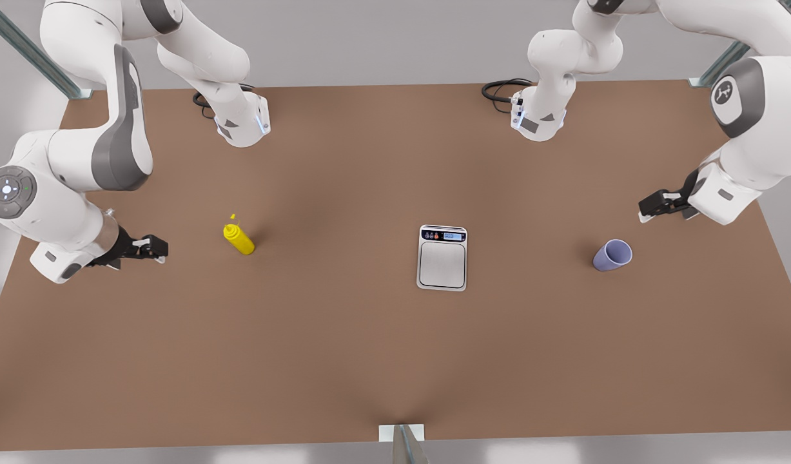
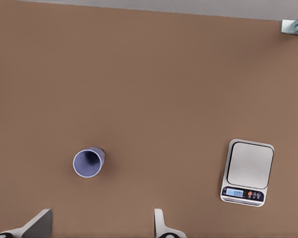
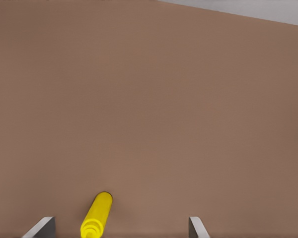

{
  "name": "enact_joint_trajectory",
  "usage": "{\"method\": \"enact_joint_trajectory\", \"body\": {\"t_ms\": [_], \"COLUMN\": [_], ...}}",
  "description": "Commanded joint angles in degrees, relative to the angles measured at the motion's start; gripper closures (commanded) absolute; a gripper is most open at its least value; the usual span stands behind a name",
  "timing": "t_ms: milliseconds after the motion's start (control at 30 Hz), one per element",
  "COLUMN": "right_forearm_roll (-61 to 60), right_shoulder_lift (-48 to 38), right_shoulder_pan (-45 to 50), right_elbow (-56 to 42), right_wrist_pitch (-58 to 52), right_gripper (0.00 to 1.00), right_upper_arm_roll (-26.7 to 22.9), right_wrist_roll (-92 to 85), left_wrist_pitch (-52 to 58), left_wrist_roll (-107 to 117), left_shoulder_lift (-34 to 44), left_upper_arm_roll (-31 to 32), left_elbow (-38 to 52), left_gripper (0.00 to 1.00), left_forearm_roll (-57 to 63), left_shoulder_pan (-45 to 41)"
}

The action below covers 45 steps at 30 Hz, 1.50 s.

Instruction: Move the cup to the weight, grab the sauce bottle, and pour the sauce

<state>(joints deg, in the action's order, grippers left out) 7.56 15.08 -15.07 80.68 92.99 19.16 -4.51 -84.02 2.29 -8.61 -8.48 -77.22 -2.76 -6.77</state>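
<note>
The pale lavender cup stands upright on the brown table toward the front view's right. My left gripper hovers open a little behind and to the right of it, apart from it. The silver weight lies flat at the table's middle with nothing on its plate and its display lit. On the front view's left stands the yellow sauce bottle. My right gripper is open to the left of the bottle, not touching it.
Both arm bases stand at the table's back edge with black cables beside them. A small metal bracket sits at the front edge. Bare brown tabletop spreads between the objects.
</note>
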Motion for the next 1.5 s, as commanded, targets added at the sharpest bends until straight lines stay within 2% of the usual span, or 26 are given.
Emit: {"method": "enact_joint_trajectory", "body": {"t_ms": [0,33,67,133,167,200,300,367,433,533,633,700,1100,1400,1433,1467], "right_forearm_roll": [-0.2,-0.3,-9.2,-15.6,-22.2,-27.8,-37.1,-41.2,-46.4,-51.0,-53.4,-53.8,-56.5,-57.9,-58.0,-58.7], "right_shoulder_lift": [0.0,0.5,1.3,1.4,1.4,1.4,4.3,5.0,5.1,6.7,12.3,13.1,19.9,20.7,20.7,20.7], "right_shoulder_pan": [-0.2,0.0,-2.5,-6.1,-9.3,-11.5,-18.1,-22.0,-26.9,-30.8,-33.6,-34.1,-31.2,-27.6,-26.9,-26.7], "right_elbow": [0.0,-0.3,-0.5,-0.4,-0.2,-0.4,0.1,4.6,15.9,24.4,28.6,33.1,38.0,39.9,40.0,40.2], "right_wrist_pitch": [0.0,0.0,0.1,-0.9,-4.2,-6.7,-15.2,-15.0,-10.4,-5.4,-3.1,-2.5,3.1,4.0,4.0,4.1], "right_gripper": [0.0,0.0,0.0,0.0,0.0,0.0,0.0,0.0,0.0,0.0,0.0,0.0,0.0,0.0,0.0,0.0], "right_upper_arm_roll": [0.0,0.0,-0.3,-0.2,-0.2,-0.1,-0.2,-0.3,-0.2,-0.3,-0.3,-0.3,0.1,0.1,0.1,0.1], "right_wrist_roll": [-0.9,-4.0,-10.8,-22.5,-35.9,-41.2,-54.8,-68.4,-85.4,-106.4,-113.0,-117.5,-126.2,-130.8,-130.8,-130.9], "left_wrist_pitch": [0.0,0.0,-0.1,-2.5,-9.5,-17.9,-30.2,-32.9,-32.9,-35.4,-36.2,-40.7,-41.9,-44.7,-44.7,-44.7], "left_wrist_roll": [0.0,0.0,-0.1,-0.3,-0.3,-0.2,-0.3,-0.3,-2.5,-5.9,-6.0,-7.3,-8.5,-8.5,-8.5,-8.5], "left_shoulder_lift": [-0.1,-0.2,-1.4,-8.1,-9.5,-7.4,-7.9,-7.7,-7.7,-6.5,-3.6,-3.8,-10.2,-14.2,-14.3,-14.4], "left_upper_arm_roll": [0.0,0.0,0.0,0.0,0.1,0.0,0.0,0.0,0.0,0.0,-0.5,-1.2,-1.4,-1.4,-1.4,-1.4], "left_elbow": [0.0,0.1,0.0,-0.6,-6.0,-15.4,-24.7,-28.0,-29.6,-34.9,-38.6,-42.1,-41.1,-40.6,-40.6,-40.6], "left_gripper": [0.0,0.0,0.0,0.0,0.0,0.0,0.0,0.0,0.0,0.0,0.0,0.0,0.0,0.0,0.04,0.26], "left_forearm_roll": [0.0,0.0,0.0,0.0,-0.4,-0.4,-0.4,-0.4,-0.4,-0.3,-0.1,-0.1,-0.1,0.0,0.0,0.0], "left_shoulder_pan": [0.1,0.2,1.4,5.0,5.8,5.7,6.2,7.4,9.0,9.9,9.8,10.1,12.8,13.3,13.2,13.2]}}
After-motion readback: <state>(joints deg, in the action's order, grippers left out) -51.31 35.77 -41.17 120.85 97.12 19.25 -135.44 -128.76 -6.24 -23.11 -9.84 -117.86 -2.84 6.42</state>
